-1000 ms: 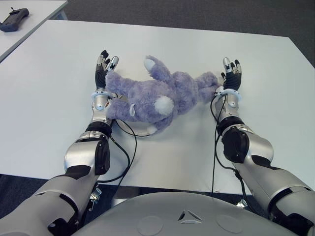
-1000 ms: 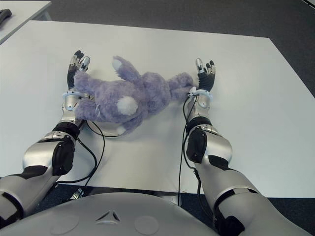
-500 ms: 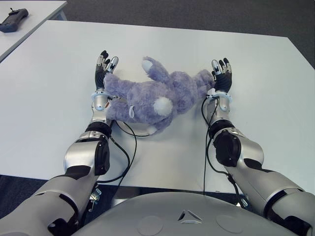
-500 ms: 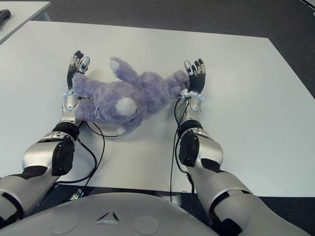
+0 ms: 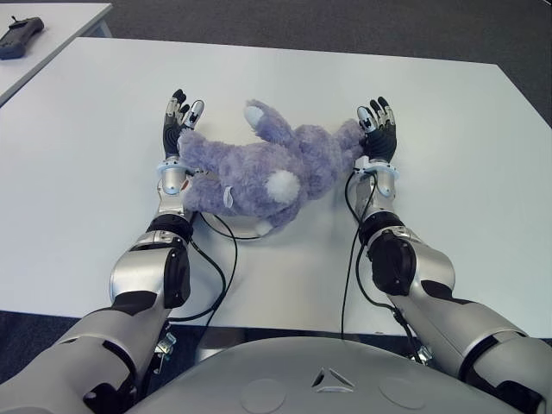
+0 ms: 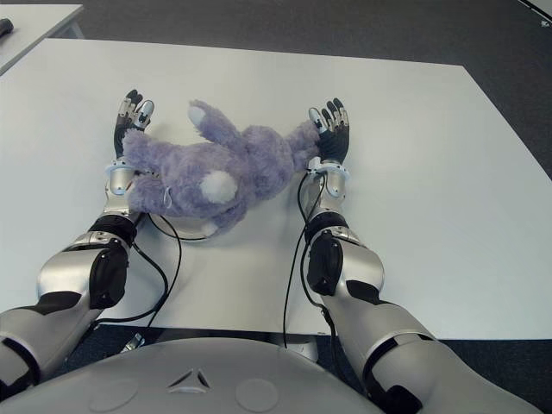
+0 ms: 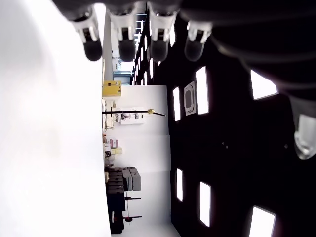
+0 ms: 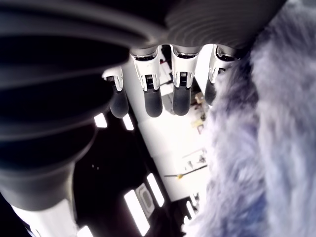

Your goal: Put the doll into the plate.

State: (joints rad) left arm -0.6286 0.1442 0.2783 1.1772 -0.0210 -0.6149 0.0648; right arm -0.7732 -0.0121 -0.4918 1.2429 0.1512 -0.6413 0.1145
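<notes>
A purple plush doll (image 5: 267,164) with a white tail lies face down on the white table (image 5: 448,129), between my two hands. My left hand (image 5: 178,116) stands at the doll's left end, palm toward it, fingers (image 7: 126,47) straight and open. My right hand (image 5: 378,125) is at the doll's right end with its palm against the fur (image 8: 261,148) and its fingers (image 8: 153,96) extended, not curled. A thin curved edge (image 5: 246,235) shows under the doll's near side. I cannot tell whether it is the plate.
Black cables (image 5: 220,259) loop from both wrists across the table toward its near edge. A dark controller (image 5: 17,36) lies on a second table at the far left. Bare table surface stretches left, right and beyond the doll.
My right hand has moved left and now presses on the doll's right end. The doll has bunched up and shifted slightly left. My left hand has hardly moved.
</notes>
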